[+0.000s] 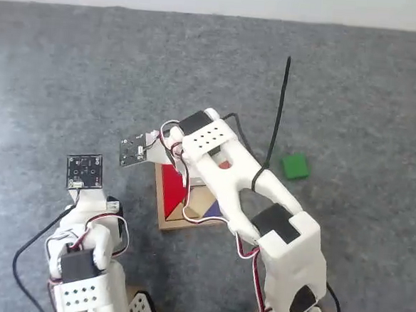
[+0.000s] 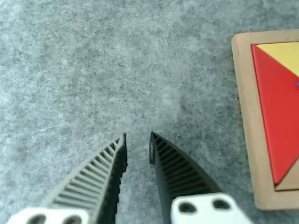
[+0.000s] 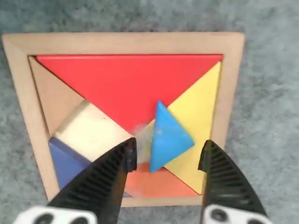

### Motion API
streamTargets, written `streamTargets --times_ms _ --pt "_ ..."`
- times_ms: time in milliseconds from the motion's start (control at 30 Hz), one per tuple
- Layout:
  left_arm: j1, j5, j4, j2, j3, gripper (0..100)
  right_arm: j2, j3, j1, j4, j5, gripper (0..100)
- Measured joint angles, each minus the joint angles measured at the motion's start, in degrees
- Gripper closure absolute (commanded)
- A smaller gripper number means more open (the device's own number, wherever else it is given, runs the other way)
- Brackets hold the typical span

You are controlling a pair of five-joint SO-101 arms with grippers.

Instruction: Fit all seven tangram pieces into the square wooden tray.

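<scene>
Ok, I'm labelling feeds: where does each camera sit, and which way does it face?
High view: fixed overhead, looking down at table, tray, left arm and right arm.
Left wrist view: on the left arm, facing down past the left gripper at table beside the tray.
Right wrist view: on the right arm, facing down past the right gripper onto the tray and blue triangle.
Shared: all three show the tray.
</scene>
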Motion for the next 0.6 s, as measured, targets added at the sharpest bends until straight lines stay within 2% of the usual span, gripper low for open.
streamTargets --times_ms 300,367,500,600 --pt "0.0 0.0 0.0 0.0 0.0 92 -6.6 1.0 -1.7 -0.4 -5.7 78.0" --pt "0.0 0.0 0.0 0.0 0.0 92 -6.6 1.7 -3.3 -3.7 -11.0 82.0" --pt "0.0 0.0 0.0 0.0 0.0 92 -6.2 1.9 -3.0 -12.7 -27.2 99.8" --pt "0.0 0.0 0.0 0.0 0.0 92 -3.9 1.9 -3.0 -14.6 -33.8 94.8"
